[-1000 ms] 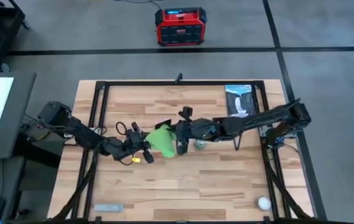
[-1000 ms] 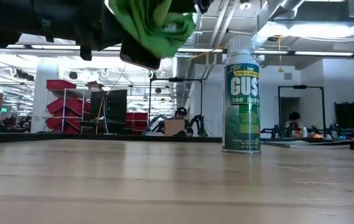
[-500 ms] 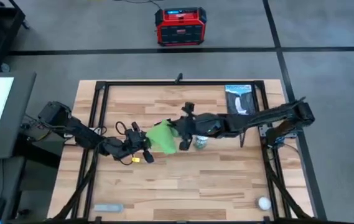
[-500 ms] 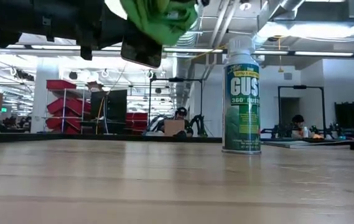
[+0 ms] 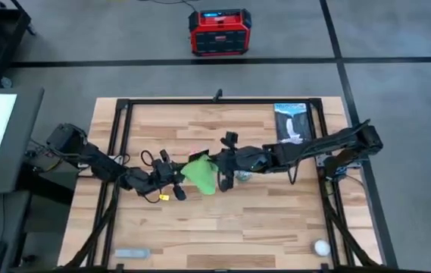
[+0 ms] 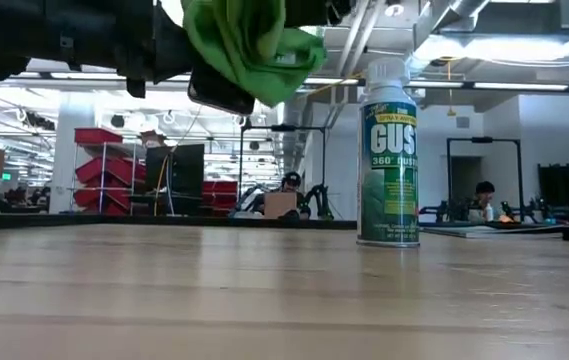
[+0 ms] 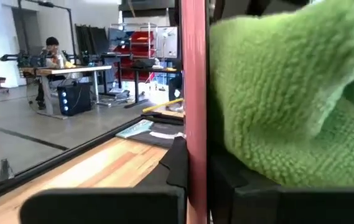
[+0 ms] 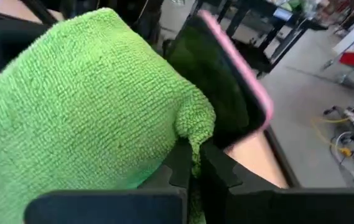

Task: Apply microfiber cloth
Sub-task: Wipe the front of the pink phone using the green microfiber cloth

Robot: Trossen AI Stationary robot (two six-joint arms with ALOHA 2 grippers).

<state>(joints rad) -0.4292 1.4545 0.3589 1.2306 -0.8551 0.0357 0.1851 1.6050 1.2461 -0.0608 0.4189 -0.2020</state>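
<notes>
The microfiber cloth (image 5: 200, 174) hangs bunched in the air above the middle of the table (image 5: 268, 227), clenched in the right gripper (image 5: 217, 179), which reaches in from the right side; the right wrist view shows the two dark fingers (image 8: 217, 168) pinched onto a fold of the green fabric (image 8: 83, 124), with the rest of the cloth bulging out ahead of them. Just beside it, the left gripper (image 5: 171, 179) grasps the pink phone (image 7: 194, 106) by its edge, and the cloth presses against the phone's dark screen (image 8: 217, 93) (that contact shows in the wrist views). The high view shows the two grippers meeting at the cloth but hides most of the phone under the fabric. The low view shows what the overhead cannot: cloth (image 6: 249, 45) and phone (image 6: 222, 92) are both held well clear of the tabletop, to one side of an upright green duster can (image 6: 387, 155) standing on the wood.
</notes>
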